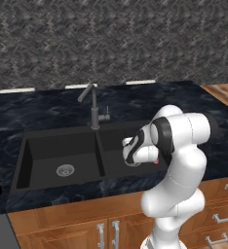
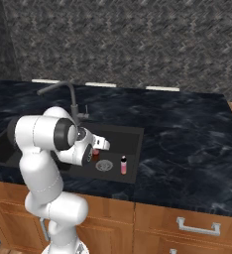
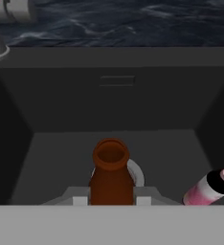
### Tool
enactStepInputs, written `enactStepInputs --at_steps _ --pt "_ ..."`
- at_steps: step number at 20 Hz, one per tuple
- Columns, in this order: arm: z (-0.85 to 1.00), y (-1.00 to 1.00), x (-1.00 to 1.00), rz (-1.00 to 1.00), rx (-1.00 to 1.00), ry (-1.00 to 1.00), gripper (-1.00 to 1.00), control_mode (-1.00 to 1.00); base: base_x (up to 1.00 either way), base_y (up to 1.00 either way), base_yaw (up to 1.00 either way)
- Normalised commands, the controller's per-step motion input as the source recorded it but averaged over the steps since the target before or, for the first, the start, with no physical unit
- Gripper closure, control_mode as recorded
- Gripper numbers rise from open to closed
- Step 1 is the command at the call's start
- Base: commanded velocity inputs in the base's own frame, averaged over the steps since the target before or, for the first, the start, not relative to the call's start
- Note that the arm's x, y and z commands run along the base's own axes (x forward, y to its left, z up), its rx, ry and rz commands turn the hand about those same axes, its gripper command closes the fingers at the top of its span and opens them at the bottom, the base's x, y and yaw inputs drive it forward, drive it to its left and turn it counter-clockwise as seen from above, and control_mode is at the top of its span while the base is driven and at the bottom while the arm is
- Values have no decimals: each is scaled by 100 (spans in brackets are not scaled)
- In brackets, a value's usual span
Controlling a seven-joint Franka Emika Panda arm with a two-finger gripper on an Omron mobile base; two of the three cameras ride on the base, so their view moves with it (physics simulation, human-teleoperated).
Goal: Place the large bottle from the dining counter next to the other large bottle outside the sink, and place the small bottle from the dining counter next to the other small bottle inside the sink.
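You are looking at a black double-basin sink (image 1: 62, 155) set into a dark marbled counter (image 2: 187, 144), with a grey gooseneck faucet (image 1: 92, 109) standing at the back rim of the sink, between the two basins.

Your gripper (image 3: 111, 201) is lowered into the basin to the right of the faucet. In the hand view, the two fingers (image 3: 79, 201) are clamped on the small amber-brown bottle (image 3: 111, 178), one on each side of its body, with no gap showing between fingers and glass. The bottle stands upright in the grip, its open round mouth facing the camera. Part of the round steel drain (image 3: 137, 173) of that basin shows just behind the bottle.

From the right base view, the amber bottle (image 2: 95, 152) appears as a reddish spot at the end of the white arm, above the drain (image 2: 104, 165) of the same basin.

The other small bottle (image 2: 123, 164), pale pink with a dark top, stands upright on the floor of that basin, just beside the drain, on the side away from the faucet. In the hand view it (image 3: 209, 188) sits near the held bottle, to its right, not touching it.
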Motion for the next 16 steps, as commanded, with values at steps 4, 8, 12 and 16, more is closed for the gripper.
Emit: enactStepInputs --at_steps 4,8,12,16 --pt "-14 -8 0 -1 0 -1 100 -100 0 0 0" --pt "-15 0 3 0 0 -1 100 -100 0 0 0" --pt "-16 0 7 0 0 0 -100 -100 0 0 0" --pt "-14 -1 3 -1 0 0 -100 -100 0 0 0"
